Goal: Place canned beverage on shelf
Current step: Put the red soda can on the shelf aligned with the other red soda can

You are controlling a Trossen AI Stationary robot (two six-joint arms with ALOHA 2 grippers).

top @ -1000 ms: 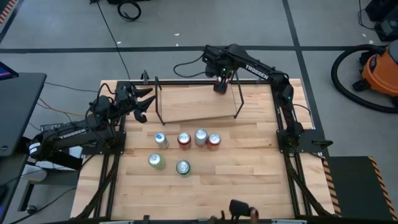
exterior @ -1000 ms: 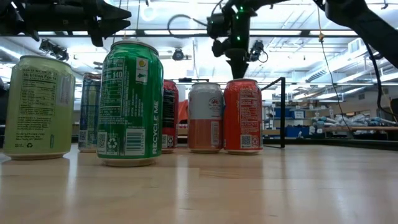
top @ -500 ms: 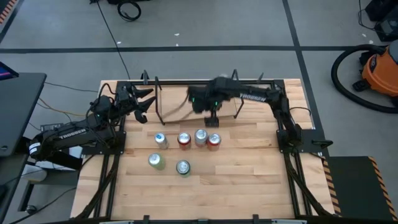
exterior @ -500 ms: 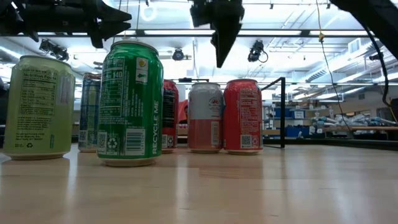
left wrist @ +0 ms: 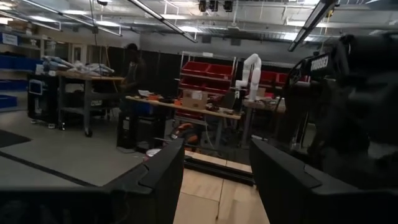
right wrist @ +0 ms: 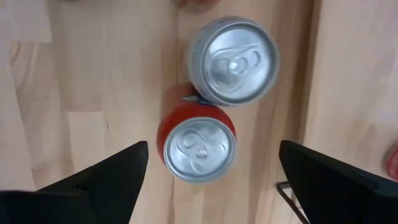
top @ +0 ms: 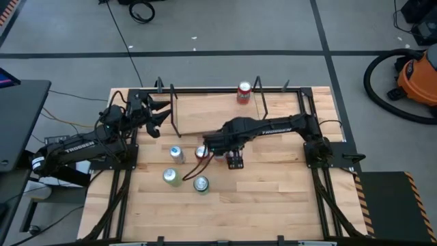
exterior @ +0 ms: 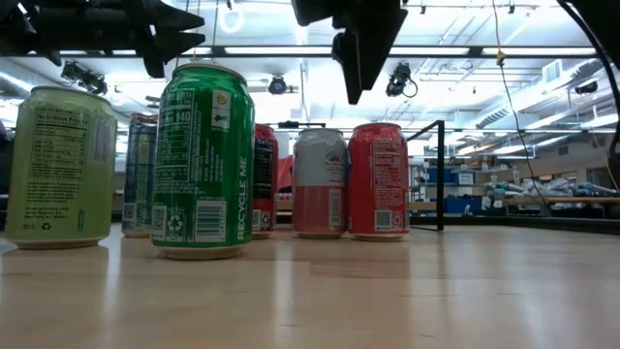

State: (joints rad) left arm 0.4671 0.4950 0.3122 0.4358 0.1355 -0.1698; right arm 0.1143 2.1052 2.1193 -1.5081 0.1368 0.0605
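1. The shelf [top: 217, 115] stands at the far side of the table [top: 273, 198], a pale board between thin black rod uprights
2. One red can [top: 244, 91] stands upright on the shelf, near its right end by the black uprights
3. The right gripper [top: 235, 162] hangs over the row of cans in the middle of the table, its arm stretched across the front edge of the shelf
4. In the right wrist view its two dark fingers [right wrist: 112, 177] stand wide apart with nothing between them, looking straight down on a red-sided can [right wrist: 198, 144] and a silver-topped can [right wrist: 232, 60] that touch each other
5. In the low view the right gripper's fingers point down above the pale can [exterior: 321, 183] and the red can [exterior: 378, 180], clear of both tops
6. The left gripper [top: 158, 113] waits at the left end of the shelf, raised above the table; its fingers [left wrist: 163, 177] are partly apart and hold nothing
7. On the table in front of the shelf, a blue-topped can [top: 176, 154] stands at the left of the row, with a green can [top: 201, 184] and a light green can [top: 171, 178] nearer the front
8. In the low view the green can [exterior: 202, 161] is nearest the camera, the light green can [exterior: 60, 167] to its left
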